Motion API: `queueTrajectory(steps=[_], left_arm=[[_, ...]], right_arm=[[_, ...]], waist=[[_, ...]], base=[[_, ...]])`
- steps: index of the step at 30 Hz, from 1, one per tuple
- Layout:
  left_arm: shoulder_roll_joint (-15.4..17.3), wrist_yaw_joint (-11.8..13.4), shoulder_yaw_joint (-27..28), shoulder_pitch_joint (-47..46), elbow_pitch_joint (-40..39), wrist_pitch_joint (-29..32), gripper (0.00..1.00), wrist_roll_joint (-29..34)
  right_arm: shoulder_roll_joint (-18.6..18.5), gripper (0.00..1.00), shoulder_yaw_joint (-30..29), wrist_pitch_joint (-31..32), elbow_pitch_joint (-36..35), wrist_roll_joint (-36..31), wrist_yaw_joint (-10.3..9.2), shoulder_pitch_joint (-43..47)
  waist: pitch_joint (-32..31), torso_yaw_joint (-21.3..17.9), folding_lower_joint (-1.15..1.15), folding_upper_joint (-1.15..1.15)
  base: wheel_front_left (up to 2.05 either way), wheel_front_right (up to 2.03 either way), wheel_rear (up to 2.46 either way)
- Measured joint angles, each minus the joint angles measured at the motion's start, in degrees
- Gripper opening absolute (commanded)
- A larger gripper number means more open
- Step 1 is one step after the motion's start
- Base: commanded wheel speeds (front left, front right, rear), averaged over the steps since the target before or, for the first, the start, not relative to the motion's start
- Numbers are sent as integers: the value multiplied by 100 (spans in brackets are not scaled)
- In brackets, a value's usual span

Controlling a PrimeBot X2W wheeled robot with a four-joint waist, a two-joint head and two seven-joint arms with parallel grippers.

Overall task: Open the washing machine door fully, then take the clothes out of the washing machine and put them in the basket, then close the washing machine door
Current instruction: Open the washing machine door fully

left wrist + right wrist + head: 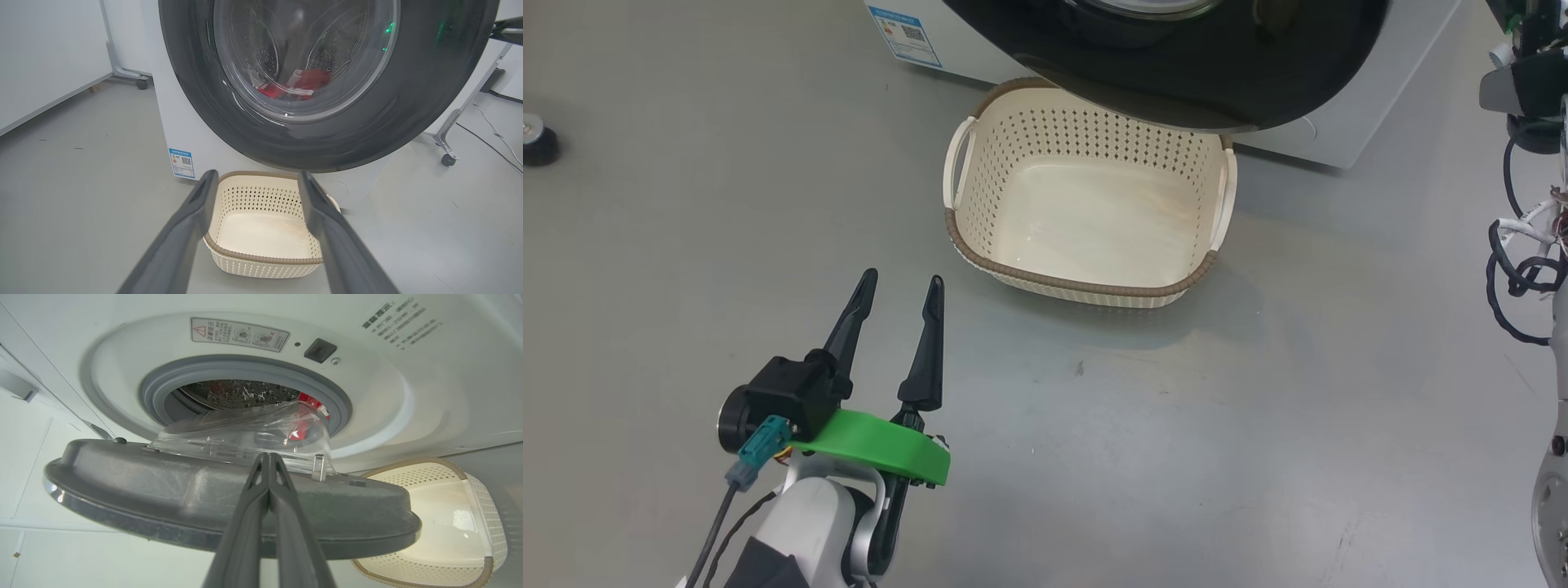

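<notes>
The washing machine door [1176, 82] stands partly open, its glossy black rim hanging over the back of the cream basket [1054, 282], which is empty. In the left wrist view the red clothes [310, 81] show through the door's [408, 102] glass, above the basket [261, 259]. My left gripper [903, 282] [257, 175] is open with nothing in it, well above the floor left of and short of the basket. In the right wrist view my right gripper [267, 455] is shut, its tips at the door's [163, 498] grey inner face beside the glass bowl [245, 428]. Red clothes [306, 412] lie in the drum of the washing machine [408, 396].
Grey floor surrounds the basket. A small black object [535, 143] sits at the far left. Black cables [1515, 278] hang at the right edge. Wheeled frame legs [141, 83] [447, 159] stand on both sides of the machine, whose front carries a blue label [903, 33].
</notes>
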Motion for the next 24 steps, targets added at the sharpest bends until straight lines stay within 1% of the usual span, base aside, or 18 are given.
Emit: queueTrajectory(steps=[2,5,8,10,14,17,24], left_arm=[[0,0,-22,-2,0,0,100,-5],[-1,24,-10,-3,-3,0,100,-7],[-1,25,-10,-8,-3,0,100,-7],[-1,26,-9,-19,-4,0,100,-7],[-1,30,-9,-54,-5,0,100,-7],[-1,31,-11,-57,-11,0,100,-13],[-1,32,-16,-58,-10,0,100,-15]], right_arm=[[32,0,-53,141,70,127,-103,-57],[86,0,-24,376,190,218,-141,-156],[18,0,27,594,294,219,-201,-250],[-22,0,35,700,350,249,-205,-298],[-34,0,27,873,467,311,-285,-394],[-45,0,30,969,531,347,-294,-430],[-22,0,83,1413,788,480,-305,-450]], waist=[[16,41,0,0],[34,77,0,0],[44,97,0,0],[49,109,0,0],[53,126,0,0],[53,131,0,0],[30,143,0,0]], base=[[0,0,0],[0,0,0],[0,0,0],[0,0,0],[0,0,0],[0,0,0],[0,0,0]])
